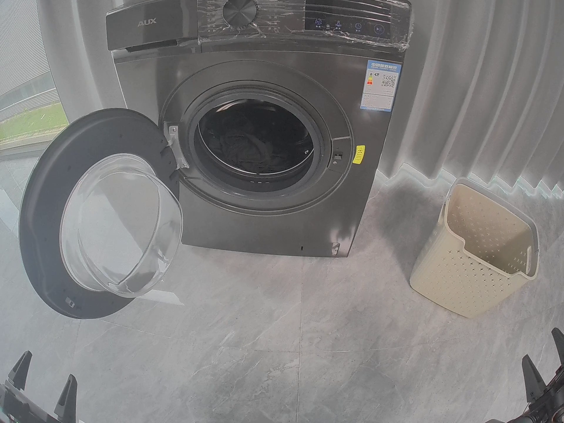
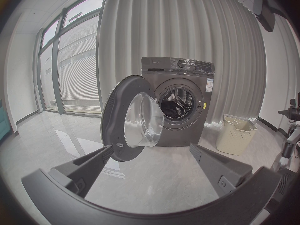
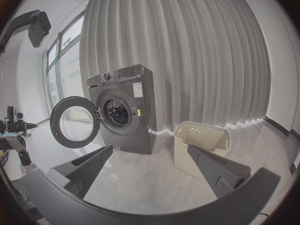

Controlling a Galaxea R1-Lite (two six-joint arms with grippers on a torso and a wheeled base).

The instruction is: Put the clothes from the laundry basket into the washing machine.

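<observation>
The grey washing machine (image 1: 258, 118) stands ahead with its round door (image 1: 100, 212) swung open to the left. Dark clothes (image 1: 252, 139) lie inside the drum (image 2: 176, 103). A cream perforated laundry basket (image 1: 479, 248) sits on the floor to the machine's right; no clothes show inside it (image 3: 203, 139). My left gripper (image 1: 42, 380) is low at the front left, open and holding nothing (image 2: 150, 150). My right gripper (image 1: 546, 356) is low at the front right, open and holding nothing (image 3: 150, 150).
Grey tiled floor (image 1: 282, 336) spreads between me and the machine. White curtains (image 1: 482, 71) hang behind the machine and basket. Tall windows (image 2: 75, 63) run along the left wall. The open door juts out over the floor at the left.
</observation>
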